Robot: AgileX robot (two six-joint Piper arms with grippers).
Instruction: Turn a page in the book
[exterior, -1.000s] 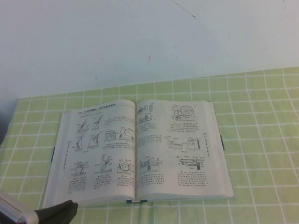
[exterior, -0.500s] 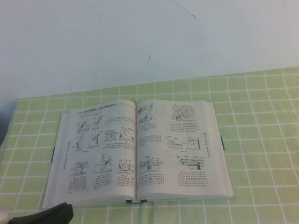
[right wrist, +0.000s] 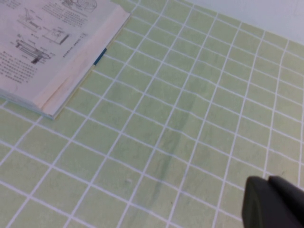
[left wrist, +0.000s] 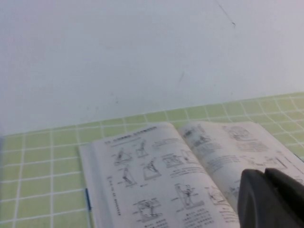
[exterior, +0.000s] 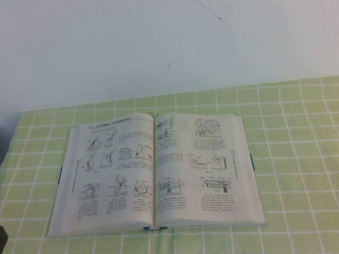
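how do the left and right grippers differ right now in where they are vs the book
The left gripper hangs high above the near left table edge, the open book ahead of it; the right gripper is over bare green checked tablecloth, with the book off to one side. Both are dark, show only at the corner of their own wrist view, and touch nothing. The right gripper is shut.

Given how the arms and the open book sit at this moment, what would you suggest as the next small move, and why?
Probably bring the left gripper forward over the book. The book lies open and flat, no page lifted, and that gripper sits high above the near left table edge, off the pages. The right gripper is shut over bare cloth right of the book.
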